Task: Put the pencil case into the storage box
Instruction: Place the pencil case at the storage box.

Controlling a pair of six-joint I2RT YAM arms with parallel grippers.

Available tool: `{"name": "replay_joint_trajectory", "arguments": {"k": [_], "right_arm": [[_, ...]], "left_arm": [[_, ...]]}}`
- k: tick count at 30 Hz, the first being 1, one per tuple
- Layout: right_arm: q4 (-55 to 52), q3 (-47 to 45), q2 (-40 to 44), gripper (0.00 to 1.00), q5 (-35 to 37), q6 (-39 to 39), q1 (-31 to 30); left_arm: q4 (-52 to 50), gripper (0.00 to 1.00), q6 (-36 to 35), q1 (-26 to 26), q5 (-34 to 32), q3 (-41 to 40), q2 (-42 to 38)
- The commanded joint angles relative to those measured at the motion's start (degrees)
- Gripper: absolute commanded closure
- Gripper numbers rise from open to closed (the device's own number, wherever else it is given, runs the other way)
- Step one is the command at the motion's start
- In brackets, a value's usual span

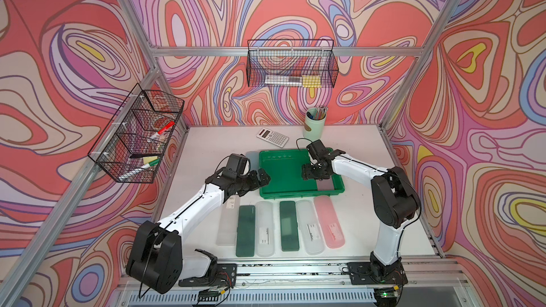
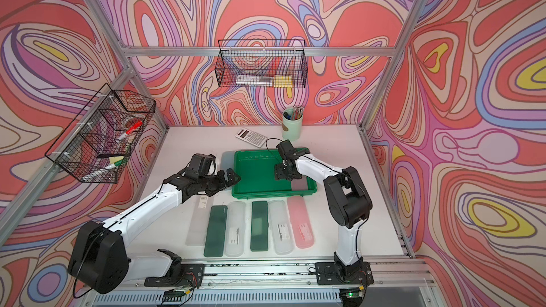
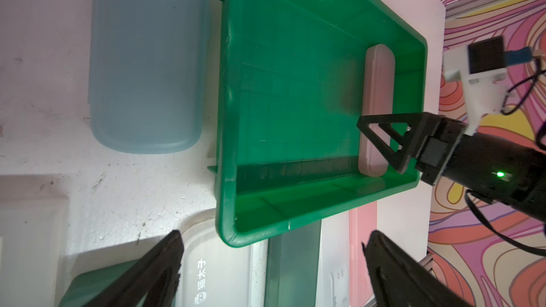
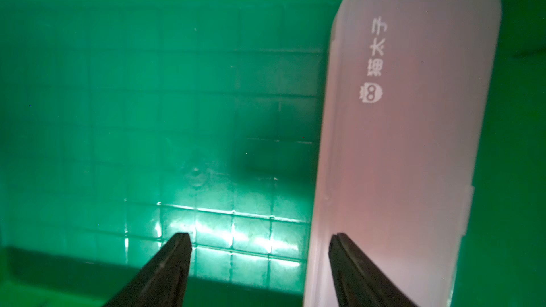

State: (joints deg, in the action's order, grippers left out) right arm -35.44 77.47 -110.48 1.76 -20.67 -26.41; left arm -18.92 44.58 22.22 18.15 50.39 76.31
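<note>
Pencil case [image 4: 413,143]: pale pink and frosted, lying flat on the floor of the storage box along its right wall, its near end close to the near right corner; its far part is hidden under the right arm in both top views [image 1: 326,186]
Storage box [image 1: 295,195]: green tray at mid-table, with bare floor to the left of the case
Right gripper [image 4: 260,237]: low over the right half of the box, fingers apart with only green floor between them; one fingertip is over the case's left edge, and whether it touches cannot be told
Left gripper [image 1: 261,178]: hanging just beside the box's near left corner, fingers spread wide and holding nothing, as the left wrist view shows [image 3: 274,234]
Row of cases: six lie side by side on the table near of the box, from left a frosted one [image 1: 227,222], dark green [image 1: 245,227], clear [image 1: 267,228], dark green [image 1: 289,225], clear [image 1: 310,227] and pink [image 1: 329,221]
Calculator [image 1: 272,137]: on the table far of the box
Pen cup [image 1: 315,126]: pale green, upright at the far edge, right of the calculator
Wire baskets: one on the far wall [image 1: 292,67], one on the left wall [image 1: 139,134]
</note>
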Motion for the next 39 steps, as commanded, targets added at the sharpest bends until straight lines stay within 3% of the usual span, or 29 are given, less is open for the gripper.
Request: {"name": "replay_joint_trajectory", "arguments": {"k": [1, 6, 16, 23, 26, 31, 33, 39], "right_arm": [[0.5, 1.9, -1.5, 0.24, 2.3, 0.2, -0.3], [-3.7, 4.2, -3.3, 0.23, 13.0, 0.6, -0.2], [-5.0, 5.5, -4.5, 0.22, 20.3, 2.3, -0.1], [-8.0, 8.8, -1.3, 0.15, 24.8, 1.8, -0.2], [-8.1, 7.9, 2.6, 0.02, 27.3, -0.2, -0.4], [-11.0, 7.2, 8.5, 0.02, 32.7, -4.6, -0.6], [-10.3, 5.7, 12.2, 0.02, 31.6, -5.6, -0.6], [-1.6, -4.5, 24.7, 0.02, 14.6, -8.3, -0.6]], "left_arm": [[2.1, 0.01, 1.5, 0.5, 0.3, 1.1, 2.1], [0.0, 0.01, 1.3, 0.8, -0.9, 5.0, 5.4], [-2.8, 0.01, 0.8, 0.9, -4.5, 5.3, 0.7], [-9.9, 0.01, -5.6, 0.9, -4.4, 8.8, -1.3], [-11.3, 0.01, -8.7, 0.9, -4.1, 8.4, -2.6], [-14.3, 0.01, -14.0, 0.9, -4.9, 8.3, -5.1], [-15.2, 0.01, -15.5, 0.9, -4.6, 8.3, -5.8], [-11.6, 0.01, -16.1, 0.9, -4.1, 3.3, -9.0]]}}
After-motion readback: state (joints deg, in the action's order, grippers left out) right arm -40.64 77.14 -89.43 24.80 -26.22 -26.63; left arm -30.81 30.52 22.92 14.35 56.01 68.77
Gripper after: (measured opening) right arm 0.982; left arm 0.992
